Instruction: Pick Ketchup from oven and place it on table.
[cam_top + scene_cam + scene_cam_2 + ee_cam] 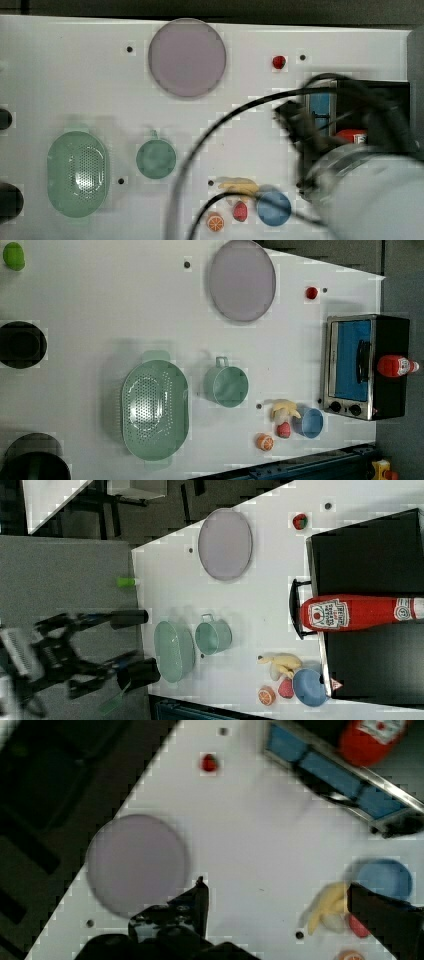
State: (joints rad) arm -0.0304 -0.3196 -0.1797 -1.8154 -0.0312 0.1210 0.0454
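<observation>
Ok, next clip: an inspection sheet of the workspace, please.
Surface: large white table with small dark screw holes.
Job's things: red plastic ketchup bottle lies on top of the black steel-fronted toaster oven.
Clutter: lilac plate, green colander, green cup, blue bowl, toy fruits.
Grippers: gripper above the table, fingers wide open, holding nothing.
Cables: black cable crosses the top view.
Surroundings: dark floor.
</observation>
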